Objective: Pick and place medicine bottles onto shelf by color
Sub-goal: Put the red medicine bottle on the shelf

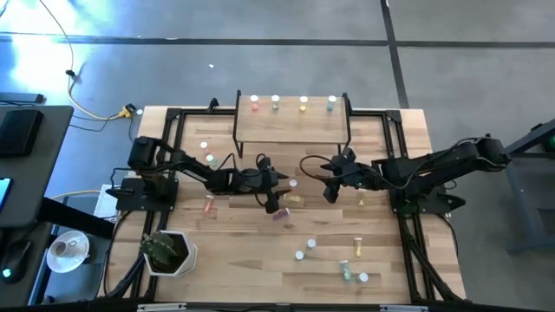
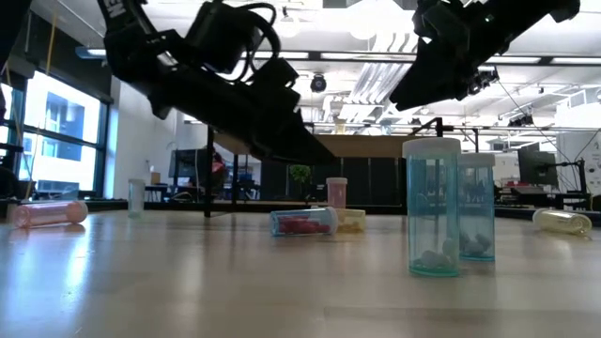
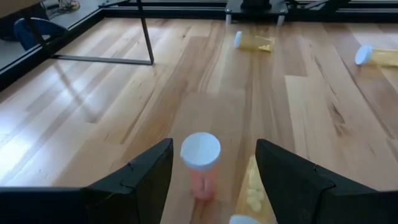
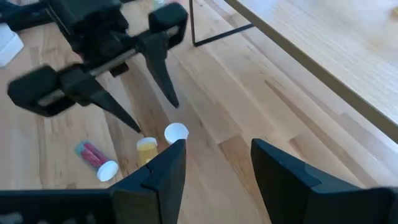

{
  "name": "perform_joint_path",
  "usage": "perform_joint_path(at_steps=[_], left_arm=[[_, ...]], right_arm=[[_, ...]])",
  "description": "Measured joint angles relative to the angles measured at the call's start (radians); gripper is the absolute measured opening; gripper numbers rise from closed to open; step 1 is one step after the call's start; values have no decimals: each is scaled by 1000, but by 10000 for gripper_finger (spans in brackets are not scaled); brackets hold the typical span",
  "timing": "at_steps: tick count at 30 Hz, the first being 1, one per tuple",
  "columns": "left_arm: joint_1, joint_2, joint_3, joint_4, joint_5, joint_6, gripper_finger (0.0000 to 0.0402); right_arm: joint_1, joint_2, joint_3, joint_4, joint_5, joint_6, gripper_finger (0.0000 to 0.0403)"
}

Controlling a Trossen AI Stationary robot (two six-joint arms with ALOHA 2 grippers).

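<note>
**Left pincer lined up over a pink bottle, close to the grab**

The left pincer (image 3: 211,180) sits in the middle of the table (image 1: 260,260), just in front of the shelf (image 1: 291,126), fingers spread wide with nothing in them. Right between the fingers stands a pink bottle (image 3: 200,167), upright, white cap up. A yellow bottle (image 3: 252,193) lies on its side just beside it, right up against the inner edge of one finger.

So the step looks like closing on the pink one. I'd center it better first, since that yellow neighbour is close enough to get clipped or dragged along. Come down straight, pinch the body below the cap, and go slow, because these little things probably tip at a nudge.

The right pincer (image 4: 214,168) hovers just to the right of the left one, also spread and empty. I'd keep it out of the way, the two are pretty near each other.

The shelf already has four bottles (image 1: 292,104) in a row along its far edge: red, green, yellow, blue. More bottles (image 1: 334,256) are scattered on the near part of the table.
</note>
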Motion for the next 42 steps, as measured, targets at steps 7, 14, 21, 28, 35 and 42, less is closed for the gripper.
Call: perform_joint_path(at_steps=[7, 14, 21, 28, 35, 42], left_arm=[[4, 53, 44, -7, 14, 0, 220], [4, 92, 68, -9, -11, 0, 220], [16, 92, 70, 8, -34, -1, 220], [38, 92, 70, 0, 25, -29, 220], [37, 92, 70, -1, 26, -28, 220], [39, 92, 70, 0, 18, -8, 220]], right_arm=[[0, 0, 0, 0, 0, 0, 171], [0, 0, 0, 3, 0, 0, 171], [0, 0, 0, 3, 0, 0, 171], [0, 0, 0, 3, -1, 0, 171], [0, 0, 0, 9, -1, 0, 171], [-1, 0, 0, 38, -1, 0, 171]])
